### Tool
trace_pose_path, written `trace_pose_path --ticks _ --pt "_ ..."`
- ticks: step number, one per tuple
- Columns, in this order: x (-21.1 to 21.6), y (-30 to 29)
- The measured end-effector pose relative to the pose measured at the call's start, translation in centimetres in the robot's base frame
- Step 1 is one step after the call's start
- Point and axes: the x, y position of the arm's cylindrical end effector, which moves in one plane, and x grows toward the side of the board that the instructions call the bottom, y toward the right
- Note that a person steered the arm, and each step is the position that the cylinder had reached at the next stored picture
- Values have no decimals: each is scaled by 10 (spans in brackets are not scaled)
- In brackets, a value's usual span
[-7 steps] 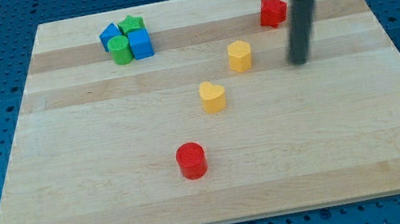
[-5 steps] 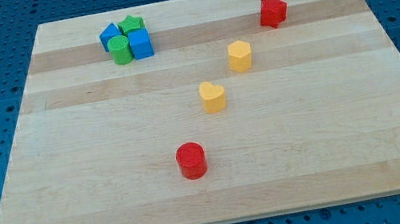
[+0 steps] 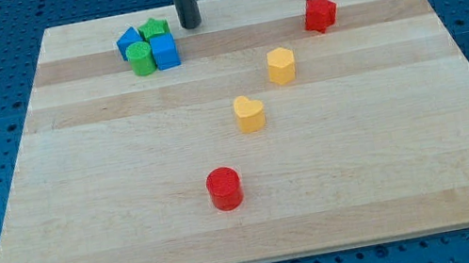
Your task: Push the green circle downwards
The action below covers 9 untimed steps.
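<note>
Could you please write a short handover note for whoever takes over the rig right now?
My tip is on the board near the view's top, just right of the four-block cluster and touching none of it.
The green circle sits at the cluster's lower left, against the blue cube, with a blue block and the green star behind.
Done: nothing pushed; the circle is not yet separated.
Left: bring the tip above the circle, probably between the back blocks, and push it towards the view's bottom.

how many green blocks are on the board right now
2, both in the cluster at the view's top left: the green star at its top, the green circle at its lower left. None seems hidden.
</note>
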Motion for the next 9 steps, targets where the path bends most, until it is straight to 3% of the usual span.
trace_pose_path --ticks 2,4,5,6,7,8,9 --pt "76 -5" --pt "0 -11" --pt "28 -105" --pt "89 -106" --pt "64 -85" --pt "4 -79" --pt "4 -68"
